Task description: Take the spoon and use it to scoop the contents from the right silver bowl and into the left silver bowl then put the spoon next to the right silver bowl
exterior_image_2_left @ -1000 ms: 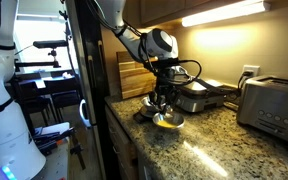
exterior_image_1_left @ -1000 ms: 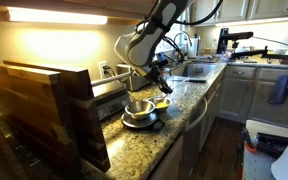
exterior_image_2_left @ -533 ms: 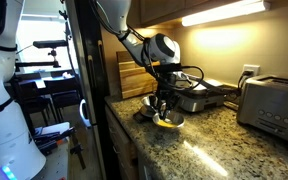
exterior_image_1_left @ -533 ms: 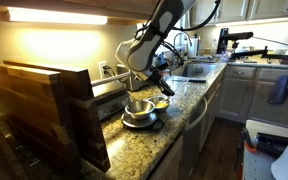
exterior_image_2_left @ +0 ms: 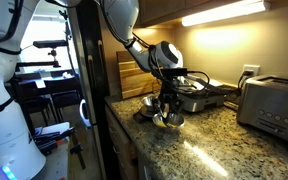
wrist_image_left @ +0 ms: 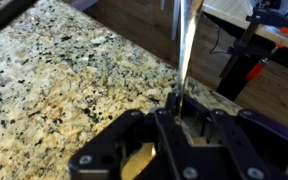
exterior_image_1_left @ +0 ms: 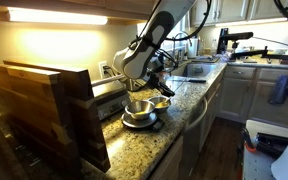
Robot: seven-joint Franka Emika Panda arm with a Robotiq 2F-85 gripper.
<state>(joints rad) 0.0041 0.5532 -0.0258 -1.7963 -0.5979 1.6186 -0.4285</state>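
Granite counter (wrist_image_left: 44,80) | gripper (wrist_image_left: 181,108) clenched on spoon (wrist_image_left: 187,40) | right silver bowl (exterior_image_1_left: 161,102) seemingly just below

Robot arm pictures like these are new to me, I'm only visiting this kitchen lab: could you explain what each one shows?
This is one robot arm with a two-fingered gripper, working over a granite counter. Two pictures come from cameras standing in the room; the third comes from a camera on the wrist, looking past the gripper. On the counter stand a larger steel bowl and a smaller bowl beside it; a toaster sits further along. The gripper is shut on a spoon, held by its shiny handle.
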